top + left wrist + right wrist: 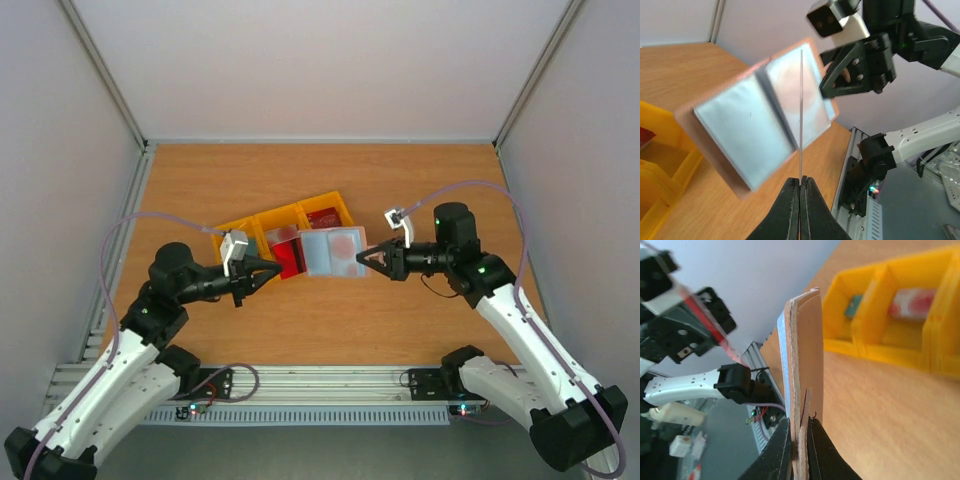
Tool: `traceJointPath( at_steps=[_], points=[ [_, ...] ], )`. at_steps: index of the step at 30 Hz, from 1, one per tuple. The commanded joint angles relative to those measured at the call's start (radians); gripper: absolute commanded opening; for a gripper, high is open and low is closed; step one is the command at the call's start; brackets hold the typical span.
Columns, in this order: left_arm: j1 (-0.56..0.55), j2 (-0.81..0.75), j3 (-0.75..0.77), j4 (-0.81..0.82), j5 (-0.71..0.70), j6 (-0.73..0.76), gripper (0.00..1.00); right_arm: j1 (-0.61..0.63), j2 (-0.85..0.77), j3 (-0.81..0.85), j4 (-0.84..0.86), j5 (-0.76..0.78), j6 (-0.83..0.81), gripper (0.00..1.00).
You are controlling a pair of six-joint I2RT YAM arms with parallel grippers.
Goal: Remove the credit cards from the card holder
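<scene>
The card holder [322, 254] hangs open above the table, pale blue-grey inside facing up, taupe back [807, 355] toward the tray. My right gripper [368, 258] is shut on its right edge [800, 426]. A pinkish blotch [796, 80] shows in its right panel. My left gripper [266, 271] is shut on a thin red card [288, 258], seen edge-on as a line [801, 115] in the left wrist view. That card lies just left of the holder; I cannot tell whether they touch. A teal card [854, 305], a whitish-red card [912, 302] and a dark red card [323, 217] lie in the tray.
The yellow three-compartment tray [300, 207] stands just behind both grippers on the wooden table [330, 320]. White walls close in the table at the left, back and right. An aluminium rail [330, 382] with the arm bases runs along the near edge.
</scene>
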State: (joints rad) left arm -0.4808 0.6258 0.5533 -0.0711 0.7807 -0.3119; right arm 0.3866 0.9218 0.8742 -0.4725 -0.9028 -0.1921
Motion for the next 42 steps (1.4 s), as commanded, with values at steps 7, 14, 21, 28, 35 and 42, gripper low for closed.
traceJointPath(
  at_steps=[7,14,21,28,35,42],
  points=[
    [0.013,-0.031,-0.048,0.163,0.058,-0.012,0.0,-0.012,0.171,-0.346,0.232,-0.084,0.385,0.01],
    [0.011,-0.017,-0.008,0.133,0.015,0.085,0.0,-0.012,0.375,-0.433,0.396,-0.115,0.445,0.01],
    [-0.071,-0.029,0.018,-0.047,-0.481,0.841,0.0,-0.034,0.468,-0.442,0.355,-0.018,0.443,0.2],
    [-0.183,-0.008,-0.248,0.534,-0.612,1.709,0.0,-0.066,0.286,-0.344,0.063,0.159,0.369,0.46],
    [-0.191,0.047,-0.313,0.789,-0.383,2.089,0.0,-0.07,0.097,-0.062,-0.358,0.453,0.218,0.56],
    [-0.211,0.058,-0.335,0.816,-0.3,2.202,0.0,0.101,0.123,0.108,-0.099,0.081,0.258,0.66]
  ],
)
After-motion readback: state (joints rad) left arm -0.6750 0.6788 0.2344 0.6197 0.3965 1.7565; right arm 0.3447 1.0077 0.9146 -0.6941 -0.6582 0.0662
